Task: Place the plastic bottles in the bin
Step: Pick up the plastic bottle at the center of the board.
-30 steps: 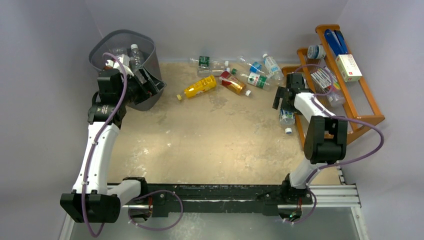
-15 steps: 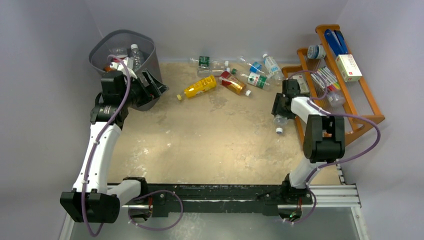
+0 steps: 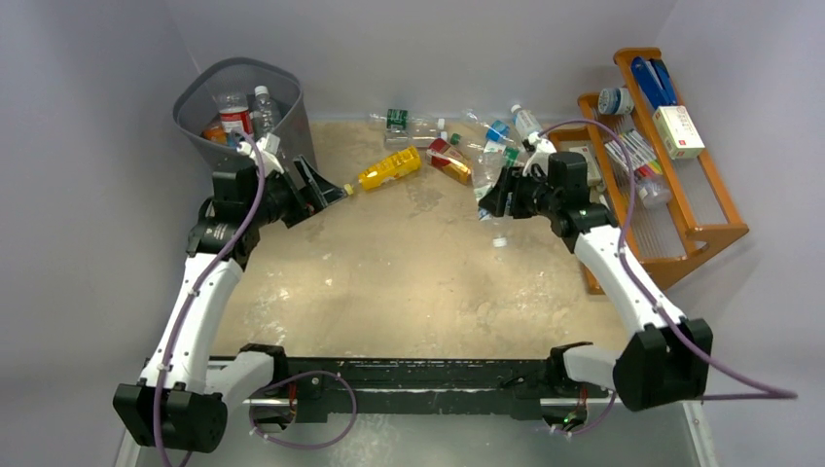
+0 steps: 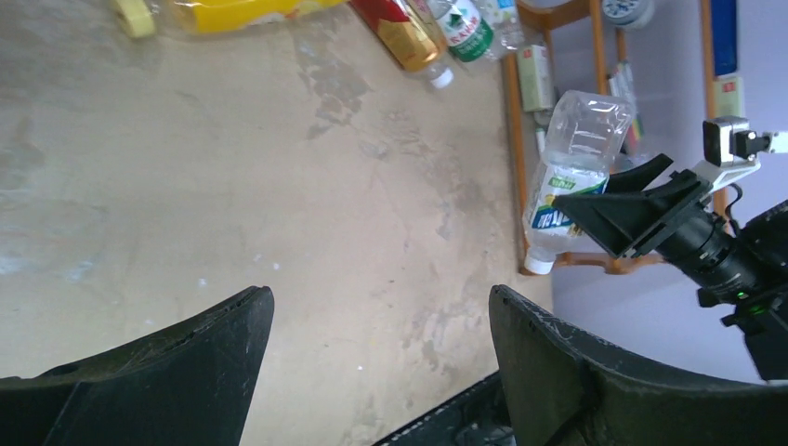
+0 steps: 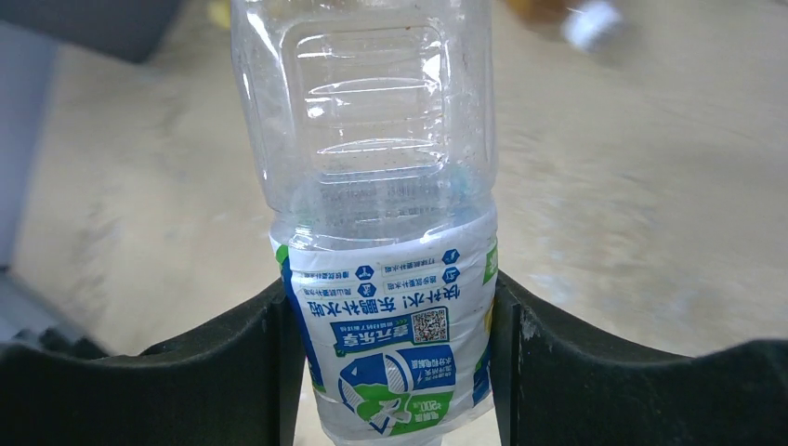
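My right gripper is shut on a clear plastic bottle with a blue and green label. It holds the bottle cap down above the table, left of the rack. In the right wrist view both fingers press the label of the bottle. The left wrist view shows that bottle hanging from the right gripper. My left gripper is open and empty, just right of the dark grey bin, which holds several bottles. More bottles lie at the back: a yellow one, a red one and clear ones.
An orange wooden rack with boxes and pens stands at the right edge. The yellow bottle's cap lies near the left fingers. Purple walls close in the table at the back and on both sides.
The right gripper closed on the bottle beside the rack, lifted it and swung left over the table. The left gripper drew back from over the bin, down and to the right.
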`<control>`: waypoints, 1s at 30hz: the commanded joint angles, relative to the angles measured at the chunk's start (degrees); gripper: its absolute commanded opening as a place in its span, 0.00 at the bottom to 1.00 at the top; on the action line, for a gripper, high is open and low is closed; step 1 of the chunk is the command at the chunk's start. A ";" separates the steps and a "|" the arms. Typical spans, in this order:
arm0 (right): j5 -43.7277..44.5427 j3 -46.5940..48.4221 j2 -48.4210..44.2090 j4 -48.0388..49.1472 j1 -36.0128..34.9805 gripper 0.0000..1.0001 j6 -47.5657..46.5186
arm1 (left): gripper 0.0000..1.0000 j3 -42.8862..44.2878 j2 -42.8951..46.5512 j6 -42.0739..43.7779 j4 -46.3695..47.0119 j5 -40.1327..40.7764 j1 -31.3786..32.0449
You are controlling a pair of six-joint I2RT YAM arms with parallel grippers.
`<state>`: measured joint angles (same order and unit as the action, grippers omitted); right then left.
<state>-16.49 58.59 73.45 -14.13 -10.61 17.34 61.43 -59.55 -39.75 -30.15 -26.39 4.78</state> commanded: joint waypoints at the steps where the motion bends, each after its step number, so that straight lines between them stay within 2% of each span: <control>1: -17.60 -1.97 -5.53 7.02 -4.14 0.53 3.65 | 0.85 -2.12 4.06 -8.81 10.21 -4.23 1.46; 6: -17.78 -1.18 -5.09 12.18 -14.29 0.55 8.96 | 0.86 -7.29 7.71 -19.44 24.52 -3.89 4.05; 12: -20.42 -0.71 -2.76 21.59 -21.21 0.56 15.21 | 0.86 -11.79 10.49 -22.58 34.17 0.39 8.46; 16: -17.01 3.16 0.29 20.35 -25.36 0.56 15.64 | 0.86 -11.68 10.30 -20.58 32.01 3.11 10.78; 22: -3.66 11.30 5.88 10.79 -31.31 0.56 14.92 | 0.86 -8.56 9.46 -15.83 23.75 9.33 13.91; 27: 0.43 14.61 9.21 9.79 -33.86 0.56 15.57 | 0.86 -5.25 8.01 -10.98 14.66 15.08 15.25; 30: 2.74 17.43 11.66 7.96 -35.92 0.56 15.30 | 0.86 -5.04 8.04 -10.65 13.67 16.10 15.31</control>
<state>-19.31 71.00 83.33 -4.51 -44.58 32.38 53.28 -51.81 -53.98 -13.43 -14.61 19.70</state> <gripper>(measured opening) 0.635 0.860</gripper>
